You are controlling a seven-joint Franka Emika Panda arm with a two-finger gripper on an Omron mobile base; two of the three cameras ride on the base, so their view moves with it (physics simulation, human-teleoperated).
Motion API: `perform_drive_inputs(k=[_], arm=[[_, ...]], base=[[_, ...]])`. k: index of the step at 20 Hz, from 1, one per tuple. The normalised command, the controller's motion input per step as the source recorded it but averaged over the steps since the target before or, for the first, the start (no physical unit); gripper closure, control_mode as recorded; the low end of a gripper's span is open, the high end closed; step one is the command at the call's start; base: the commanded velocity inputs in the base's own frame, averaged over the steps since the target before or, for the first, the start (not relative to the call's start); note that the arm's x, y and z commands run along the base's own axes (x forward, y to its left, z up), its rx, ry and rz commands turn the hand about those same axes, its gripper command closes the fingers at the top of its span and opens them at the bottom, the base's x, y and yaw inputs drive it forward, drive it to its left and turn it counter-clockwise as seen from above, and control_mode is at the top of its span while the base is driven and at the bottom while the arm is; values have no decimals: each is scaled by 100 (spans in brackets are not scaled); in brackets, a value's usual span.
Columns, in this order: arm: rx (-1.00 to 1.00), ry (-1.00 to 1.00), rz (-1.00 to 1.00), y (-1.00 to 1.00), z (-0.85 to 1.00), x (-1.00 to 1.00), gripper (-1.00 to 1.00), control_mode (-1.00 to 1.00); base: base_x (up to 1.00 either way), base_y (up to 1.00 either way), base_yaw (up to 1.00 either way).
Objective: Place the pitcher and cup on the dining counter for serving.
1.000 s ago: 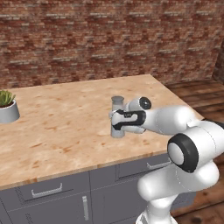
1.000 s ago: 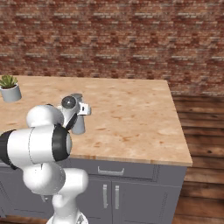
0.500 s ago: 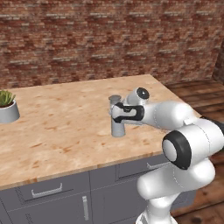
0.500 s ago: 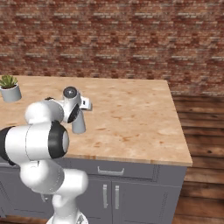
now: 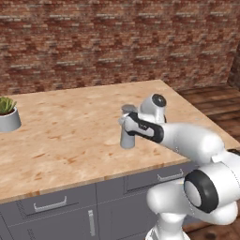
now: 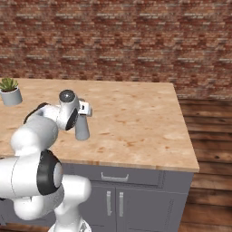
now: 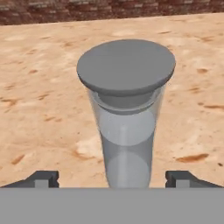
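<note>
Reached forward and level from the white rounded shoulder and dark-jointed elbow at the base, the white Franka arm (image 5: 187, 138) with its dark wrist band stretched out horizontally. Ended in the two-finger gripper (image 7: 112, 178), pointed away from the base and held well above the surface. Stood spread wide, the two small dark finger tips (image 7: 43, 177) well apart and clear of contact on either side.

One pitcher (image 5: 127, 136) (one plant pot (image 5: 9, 120))
</note>
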Motion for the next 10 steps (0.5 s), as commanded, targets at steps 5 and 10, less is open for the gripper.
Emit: perform_drive_inputs(k=[5,10], arm=[[0,-2,0,0,54,-96,-100,-100],[0,0,0,0,69,-100,-100,-100]], base=[[0,0,0],[0,0,0]])
